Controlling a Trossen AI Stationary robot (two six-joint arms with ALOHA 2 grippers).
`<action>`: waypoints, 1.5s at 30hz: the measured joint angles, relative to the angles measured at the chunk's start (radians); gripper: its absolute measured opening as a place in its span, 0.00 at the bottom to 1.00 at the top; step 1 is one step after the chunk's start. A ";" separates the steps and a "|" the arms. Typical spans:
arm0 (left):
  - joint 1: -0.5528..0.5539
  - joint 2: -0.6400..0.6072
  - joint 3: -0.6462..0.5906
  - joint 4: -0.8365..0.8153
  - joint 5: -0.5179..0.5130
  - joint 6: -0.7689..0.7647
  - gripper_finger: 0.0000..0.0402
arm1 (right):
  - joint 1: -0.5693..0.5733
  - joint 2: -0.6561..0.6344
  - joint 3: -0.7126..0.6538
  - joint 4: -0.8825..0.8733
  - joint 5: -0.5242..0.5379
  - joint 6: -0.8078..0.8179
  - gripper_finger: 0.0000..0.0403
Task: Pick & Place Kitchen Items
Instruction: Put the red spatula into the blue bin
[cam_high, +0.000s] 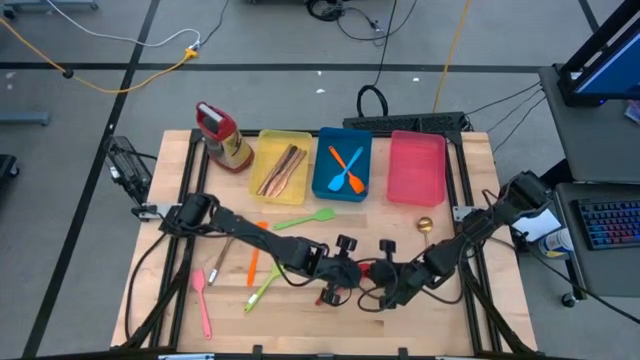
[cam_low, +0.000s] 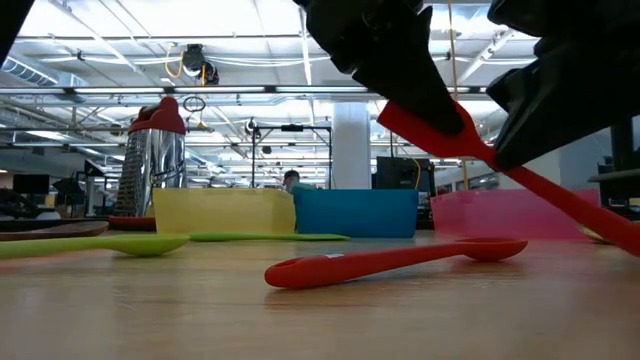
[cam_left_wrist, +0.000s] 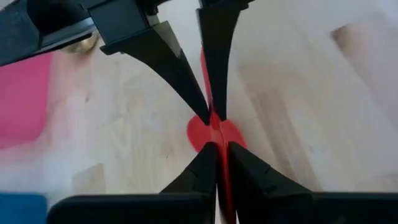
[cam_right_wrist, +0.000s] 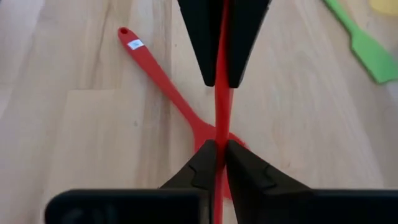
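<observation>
Red spatula (cam_low: 470, 135), thin and flat, hangs tilted above the table near the lower centre of the high view, pinched from opposite sides by both grippers. Left gripper (cam_left_wrist: 217, 144) has its jaws narrowed onto the red blade; the same view shows the other arm's dark fingers (cam_left_wrist: 217, 74) pressed on it from the far side. Right gripper (cam_right_wrist: 217, 144) likewise has its jaws clamped tight on the spatula's thin edge, which runs straight up the middle of its wrist view. Below them a red spoon (cam_low: 390, 262) lies flat on the wooden table (cam_high: 480, 300), lower middle of the low view. Green utensils (cam_high: 303, 219) and (cam_high: 262, 291), an orange one (cam_high: 252, 266) and a pink one (cam_high: 204, 300) lie at lower left of the high view. Along the upper edge sit a yellow tray (cam_high: 300, 140) holding brown wooden spoons (cam_high: 280, 170), a blue tray (cam_high: 322, 170) holding blue and orange utensils (cam_high: 349, 168), and a pink tray (cam_high: 416, 168).
</observation>
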 joint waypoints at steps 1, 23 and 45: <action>-0.003 0.000 0.000 -0.007 -0.022 -0.007 0.07 | -0.001 0.000 0.000 0.000 0.002 -0.014 0.06; -0.043 -0.185 0.001 -0.257 -0.497 -0.152 0.05 | -0.006 -0.358 0.000 -0.144 0.086 -0.284 0.34; 0.542 -0.091 -0.004 -0.287 -0.341 -0.213 0.04 | -0.018 -0.416 -0.345 0.338 0.106 -0.324 0.33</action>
